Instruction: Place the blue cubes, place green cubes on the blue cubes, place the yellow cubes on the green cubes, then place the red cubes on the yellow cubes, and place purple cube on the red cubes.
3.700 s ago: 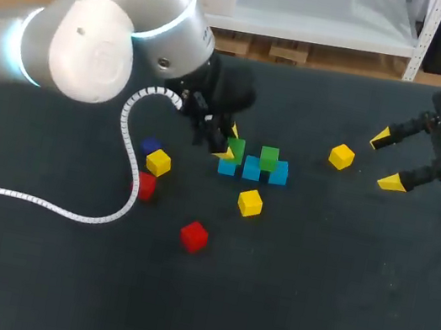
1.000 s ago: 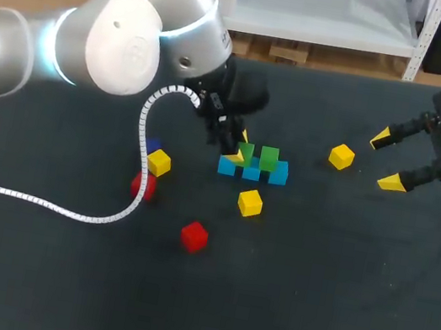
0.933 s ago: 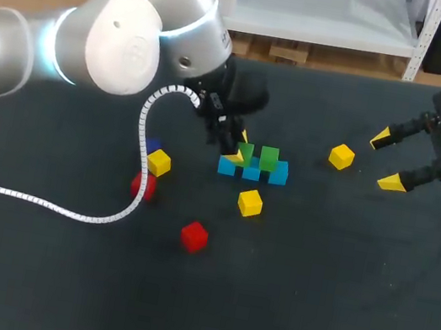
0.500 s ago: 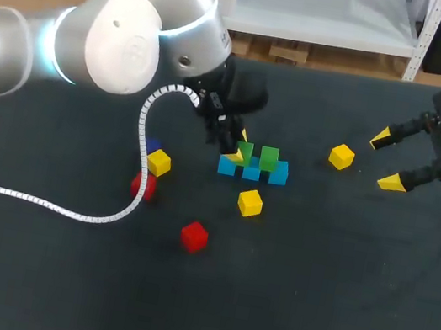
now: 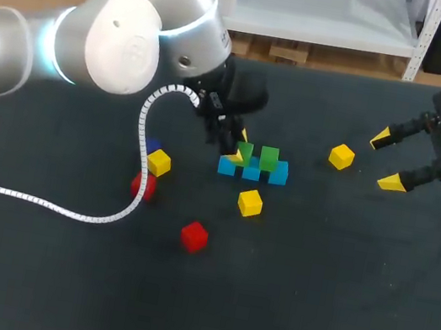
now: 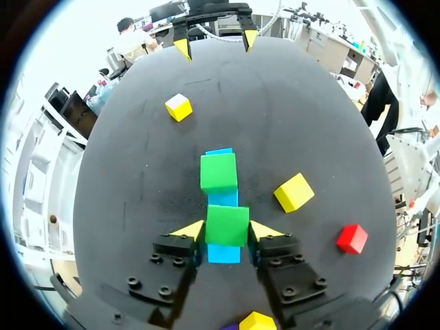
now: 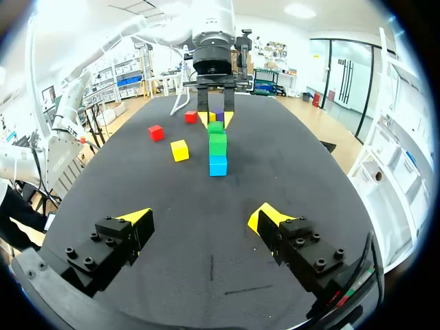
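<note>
On the table (image 5: 308,300), left gripper (image 6: 227,231) clasps green cube (image 6: 227,221) atop blue cubes (image 6: 224,254).

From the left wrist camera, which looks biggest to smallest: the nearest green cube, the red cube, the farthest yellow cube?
Largest: nearest green cube, because it is closest to the camera.
Then red cube and farthest yellow cube: too alike to rank.

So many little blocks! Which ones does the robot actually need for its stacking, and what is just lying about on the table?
Part of the job: row of three blue cubes; two green cubes on them, one gripped by the left fingers; three loose yellow cubes; two red cubes; dark purple cube.
Just lying about: white coiled cable, trailing from the left arm over the table.
</note>
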{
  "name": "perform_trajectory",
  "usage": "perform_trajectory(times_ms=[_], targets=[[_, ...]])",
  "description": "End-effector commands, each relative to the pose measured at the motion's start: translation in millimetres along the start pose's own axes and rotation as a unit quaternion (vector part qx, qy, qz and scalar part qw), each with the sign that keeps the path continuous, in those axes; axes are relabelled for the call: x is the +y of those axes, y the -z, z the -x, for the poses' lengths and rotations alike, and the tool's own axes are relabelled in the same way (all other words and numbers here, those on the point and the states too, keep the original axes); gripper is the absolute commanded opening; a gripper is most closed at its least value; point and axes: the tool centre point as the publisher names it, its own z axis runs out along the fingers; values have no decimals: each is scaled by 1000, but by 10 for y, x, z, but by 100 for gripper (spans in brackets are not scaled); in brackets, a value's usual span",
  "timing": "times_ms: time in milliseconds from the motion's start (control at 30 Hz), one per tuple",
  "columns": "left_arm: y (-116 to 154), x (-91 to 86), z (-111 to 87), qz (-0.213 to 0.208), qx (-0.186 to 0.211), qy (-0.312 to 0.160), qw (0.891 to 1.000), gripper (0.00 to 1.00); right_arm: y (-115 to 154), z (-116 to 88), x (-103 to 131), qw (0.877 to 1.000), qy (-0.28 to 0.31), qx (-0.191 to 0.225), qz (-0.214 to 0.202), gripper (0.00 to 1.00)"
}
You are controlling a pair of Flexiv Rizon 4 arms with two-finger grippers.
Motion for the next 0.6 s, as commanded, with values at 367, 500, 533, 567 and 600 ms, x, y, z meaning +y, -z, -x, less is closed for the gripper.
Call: perform_trajectory(times_ms=[367, 500, 533, 567, 600], targets=[[-8, 32, -2, -4, 0, -1, 1000, 47, -3, -2, -3, 1000, 0, -1, 0, 100], [-15, 39, -2, -4, -1, -1, 1000, 45, -3, -2, -3, 1000, 0, -1, 0, 100], [-15, 42, -2, -4, -1, -1, 1000, 45, -3, -2, -3, 1000, 0, -1, 0, 100], [-15, 46, -2, -4, -1, -1, 1000, 45, -3, -2, -3, 1000, 0, -1, 0, 100], [-15, 48, -2, -4, -1, -1, 1000, 45, -3, -2, -3, 1000, 0, -1, 0, 100]])
